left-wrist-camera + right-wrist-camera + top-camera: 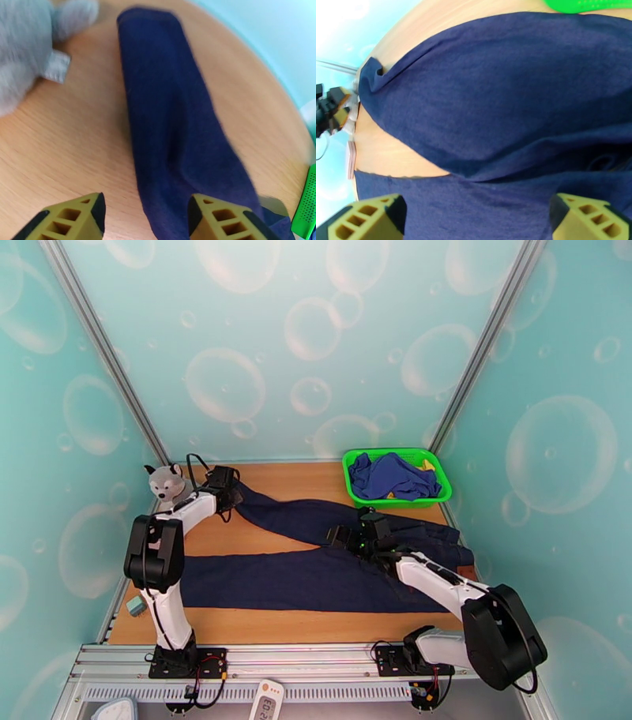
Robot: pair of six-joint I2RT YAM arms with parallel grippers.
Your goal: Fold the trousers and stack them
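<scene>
The trousers [316, 575] lie flat, waist just in front of the basket [395, 500], and the two legs splay away from it in a V. The right gripper [478, 209] hangs over the crotch, near the basket's front, fingers spread and clamping nothing. The left gripper [144, 205], likewise spread and empty, straddles the rear leg near its cuff, the end farthest from the basket and beside a plush toy [166, 483]. The step looks like laying one leg on the other. It should go well if the left pinches both cuff layers squarely, the right pins the crotch, and the leg swings over with seams matched, clear of the toy.
</scene>
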